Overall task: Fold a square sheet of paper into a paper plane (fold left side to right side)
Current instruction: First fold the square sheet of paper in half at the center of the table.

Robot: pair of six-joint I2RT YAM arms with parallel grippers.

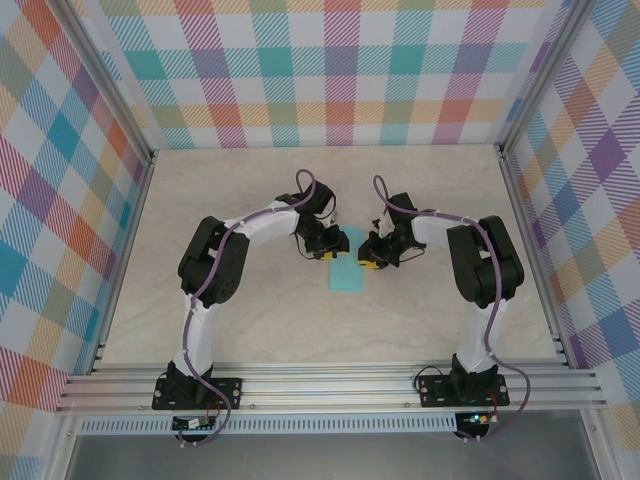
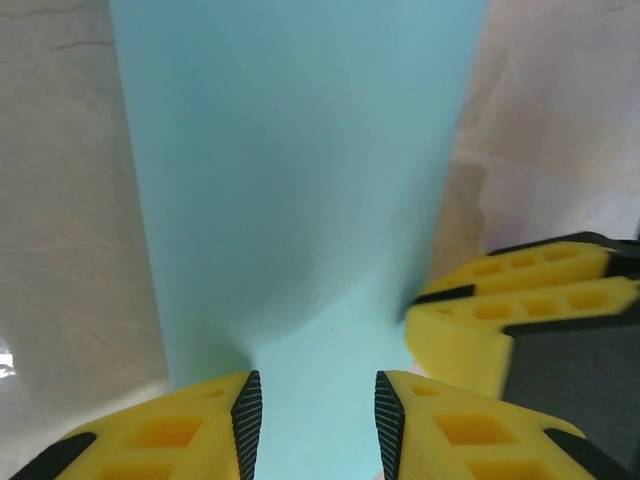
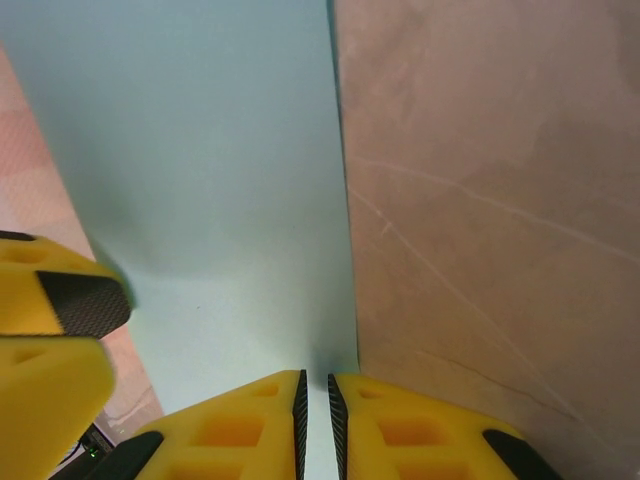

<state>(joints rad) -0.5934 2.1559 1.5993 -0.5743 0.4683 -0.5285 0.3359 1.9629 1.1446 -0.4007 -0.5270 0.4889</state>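
The square sheet of paper [image 1: 348, 274] lies mid-table as a turquoise upright rectangle, folded over. My left gripper [image 1: 327, 246] is at the middle of its left edge. In the left wrist view that gripper [image 2: 318, 402] is open, and the paper [image 2: 300, 190] runs under the gap and bulges slightly. My right gripper [image 1: 371, 257] sits at the middle of the right edge. In the right wrist view its jaws [image 3: 315, 396] are nearly together with a thin slit, right over the sheet's [image 3: 200, 170] right edge. The two grippers almost touch: a right finger [image 2: 520, 305] shows beside the left one.
The beige table [image 1: 250, 330] is walled by plaid panels at the back [image 1: 320, 70] and both sides. An aluminium rail [image 1: 330, 385] runs along the near edge with both arm bases on it. Both arms arch inward over the table's middle.
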